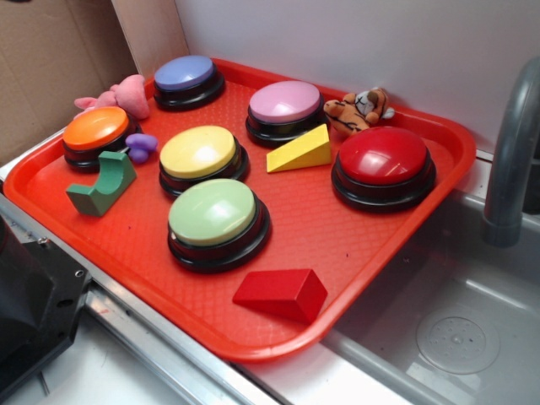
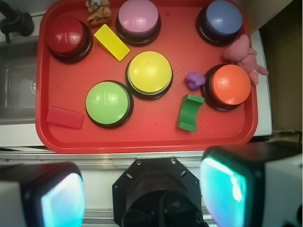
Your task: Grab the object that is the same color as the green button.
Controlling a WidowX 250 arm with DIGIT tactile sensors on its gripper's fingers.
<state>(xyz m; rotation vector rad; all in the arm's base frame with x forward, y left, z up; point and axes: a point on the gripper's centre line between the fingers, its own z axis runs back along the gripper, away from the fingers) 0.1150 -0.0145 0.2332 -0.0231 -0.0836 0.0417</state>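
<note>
The object, a small dark green block with a curved cutout (image 1: pixel 101 187) (image 2: pixel 189 112), lies on the red tray (image 1: pixel 354 245) (image 2: pixel 151 139) near its left edge in the exterior view, just in front of the orange button (image 1: pixel 95 133) (image 2: pixel 230 85). The pale-green button (image 1: pixel 216 218) (image 2: pixel 108 103) sits on its black base near the tray's front. High above the tray's near edge my gripper (image 2: pixel 144 194) hangs open, with nothing between its fingers (image 2: pixel 222 189). In the exterior view the gripper is out of frame.
On the tray also stand yellow (image 1: pixel 199 155), pink (image 1: pixel 284 106), blue (image 1: pixel 185 78) and red (image 1: pixel 383 162) buttons, a yellow wedge (image 1: pixel 301 151), a red block (image 1: pixel 281 293), a small purple piece (image 1: pixel 141 146) and two plush toys (image 1: pixel 359 110) (image 1: pixel 122 94). A grey sink (image 1: pixel 447 329) with a faucet (image 1: pixel 510 152) lies right.
</note>
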